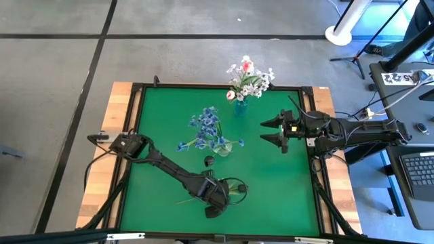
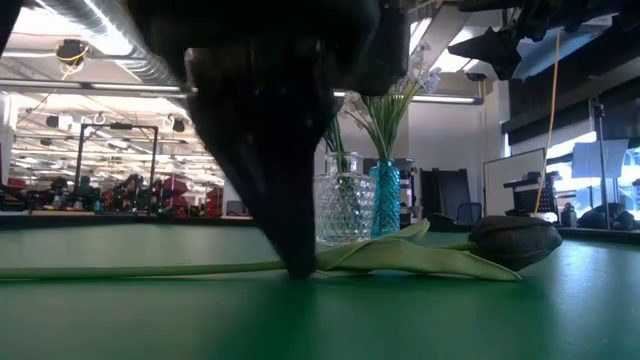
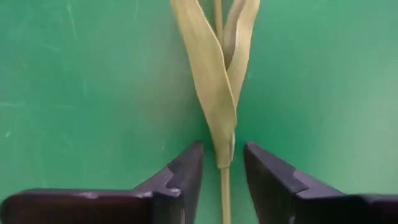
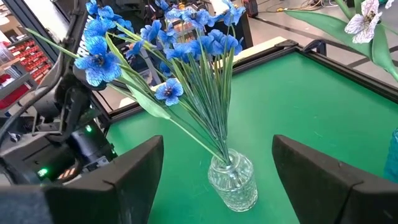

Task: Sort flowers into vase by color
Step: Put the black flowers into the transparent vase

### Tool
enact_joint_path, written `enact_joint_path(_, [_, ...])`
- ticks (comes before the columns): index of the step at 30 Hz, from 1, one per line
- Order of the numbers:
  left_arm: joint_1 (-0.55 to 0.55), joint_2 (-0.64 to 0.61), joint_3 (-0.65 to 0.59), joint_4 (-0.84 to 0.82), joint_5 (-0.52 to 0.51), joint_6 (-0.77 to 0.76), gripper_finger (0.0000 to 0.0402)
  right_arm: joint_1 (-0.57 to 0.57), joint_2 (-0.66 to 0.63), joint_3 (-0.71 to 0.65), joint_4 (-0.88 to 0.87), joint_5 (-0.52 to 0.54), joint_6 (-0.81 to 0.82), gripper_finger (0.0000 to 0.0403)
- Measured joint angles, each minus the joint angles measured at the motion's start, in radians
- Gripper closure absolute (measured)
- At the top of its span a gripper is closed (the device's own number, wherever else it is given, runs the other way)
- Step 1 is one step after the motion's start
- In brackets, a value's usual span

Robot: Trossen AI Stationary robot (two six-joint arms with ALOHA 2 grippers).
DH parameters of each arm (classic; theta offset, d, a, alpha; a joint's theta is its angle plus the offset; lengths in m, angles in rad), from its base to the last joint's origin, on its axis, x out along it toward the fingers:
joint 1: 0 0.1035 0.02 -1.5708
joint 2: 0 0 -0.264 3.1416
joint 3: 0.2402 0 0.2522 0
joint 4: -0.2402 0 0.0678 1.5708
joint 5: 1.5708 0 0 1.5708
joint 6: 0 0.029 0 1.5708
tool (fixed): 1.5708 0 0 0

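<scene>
Left gripper (image 3: 222,180) down at green surface (image 1: 163,122), near front edge; fingers (image 3: 183,177) narrowly apart, straddling stem of near-black tulip (image 2: 515,240), which lies flat on surface. Right gripper (image 1: 272,131) hovers at right side, fingers wide, empty. Blue flowers (image 4: 161,43) stand in clear vase (image 4: 233,180) mid-surface; white flowers (image 1: 249,78) in teal vase (image 2: 386,198) at back.
</scene>
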Motion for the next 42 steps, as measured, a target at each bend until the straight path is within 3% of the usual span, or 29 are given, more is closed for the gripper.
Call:
enact_joint_path(7, [0.008,0.021,0.002,-0.003,-0.036,-0.023,0.0293,0.0,0.018,0.0,0.0,0.0,0.0,0.0104])
enact_joint_path(13, [-0.006,0.024,0.0,-0.013,-0.107,-0.036,0.0385,0.0,0.049,0.0,0.006,0.0,0.0,0.0104])
enact_joint_path(18, [-0.037,0.005,0.018,-0.096,-0.158,-0.069,0.0397,0.0,0.047,0.011,0.028,-0.02,-0.007,0.0104])
enact_joint_path(24, [-0.159,-0.168,0.061,-0.211,-0.349,-0.154,0.0399,0.0,-0.001,0.064,0.04,-0.082,-0.017,0.0104])
enact_joint_path(31, [-0.354,-0.387,0.061,-0.143,-0.68,-0.186,0.0401,0.022,0.005,0.064,0.28,-0.281,0.007,0.0104])
enact_joint_path(34, [-0.432,-0.446,0.063,-0.086,-0.841,-0.141,0.0401,0.091,0.031,0.063,0.364,-0.266,-0.035,0.0104])
enact_joint_path(36, [-0.455,-0.455,0.063,-0.03,-0.875,-0.062,0.0401,0.152,0.054,0.063,0.42,-0.255,-0.12,0.0104])
enact_joint_path(39, [-0.458,-0.455,0.061,0.097,-0.884,0.084,0.0401,0.265,0.096,0.063,0.458,-0.184,-0.266,0.0104])
enact_joint_path(42, [-0.428,-0.456,0.061,0.253,-0.811,0.256,0.0401,0.37,0.153,0.063,0.5,-0.037,-0.38,0.0104])
